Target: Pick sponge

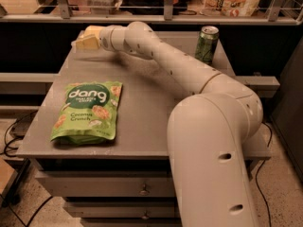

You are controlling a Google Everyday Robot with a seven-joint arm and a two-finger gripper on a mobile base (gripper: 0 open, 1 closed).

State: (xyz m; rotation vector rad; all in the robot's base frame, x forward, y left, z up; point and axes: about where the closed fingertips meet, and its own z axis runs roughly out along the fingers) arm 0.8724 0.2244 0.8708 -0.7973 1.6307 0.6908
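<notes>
The sponge point(93, 30) is a small pale yellow block at the far left corner of the table; much of it shows at the gripper's fingertips. My gripper point(84, 43) is stretched across the table to that corner, right in front of the sponge and low over the tabletop. Whether it touches the sponge cannot be told. The arm point(161, 56) runs from the lower right to the far left.
A green snack bag point(89, 110) lies flat at the front left of the grey table point(142, 103). A green soda can point(207, 44) stands at the far right. A railing and shelf with goods runs behind the table. Drawers sit below the front edge.
</notes>
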